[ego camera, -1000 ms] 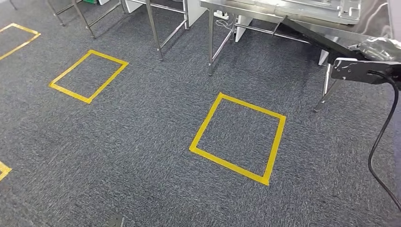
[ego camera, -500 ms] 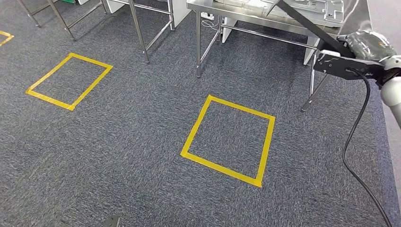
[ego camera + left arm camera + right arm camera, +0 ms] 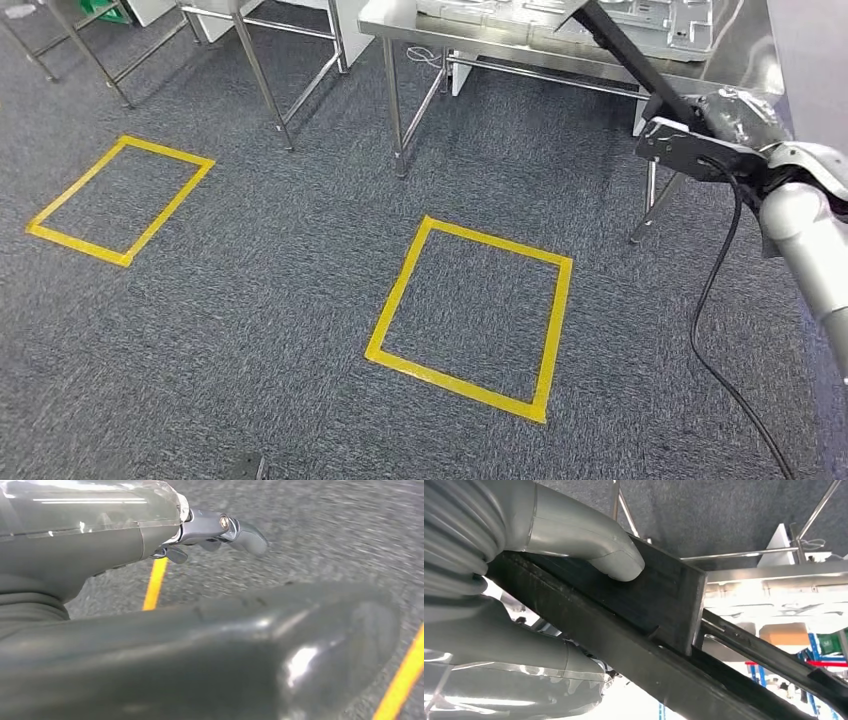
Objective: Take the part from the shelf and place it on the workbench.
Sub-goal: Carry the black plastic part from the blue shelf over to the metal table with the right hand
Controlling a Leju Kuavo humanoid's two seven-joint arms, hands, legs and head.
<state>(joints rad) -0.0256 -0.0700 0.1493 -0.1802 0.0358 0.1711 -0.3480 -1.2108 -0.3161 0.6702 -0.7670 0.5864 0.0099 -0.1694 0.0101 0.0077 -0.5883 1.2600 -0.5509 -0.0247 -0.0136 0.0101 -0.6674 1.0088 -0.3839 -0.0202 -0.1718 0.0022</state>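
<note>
My right hand (image 3: pixel 740 118) is gripping the long black flat bar-shaped part (image 3: pixel 640 70), with my thick grey thumb (image 3: pixel 594 542) pressing on one broad face of it and my other fingers wrapping beneath. In the right wrist view the part is showing as a dark, matte strip with a finely ribbed surface: a wider rectangular block section is sitting under my thumb, ending in a square-cut edge, and a narrower rail is running on past it along the same line. In the head view the part is slanting up and away from my hand, its far end reaching over the near edge of the stainless steel desk (image 3: pixel 420 25), raised above the grey moulded tray (image 3: pixel 690 25) lying on that desk; whether it is touching the tray I cannot tell. A black bracket and a black cable (image 3: pixel 715 300) are hanging at my right wrist, the cable looping down over the dark grey carpet floor (image 3: pixel 250 300).

My left hand (image 3: pixel 220 527) is hanging over the carpet in the left wrist view, its fingers curling in loosely and holding nothing.

Out on the floor, a yellow tape square (image 3: pixel 470 315) is lying just in front of the desk's metal legs (image 3: pixel 398 110), and a second yellow tape square (image 3: pixel 120 200) is lying well apart to its left.
</note>
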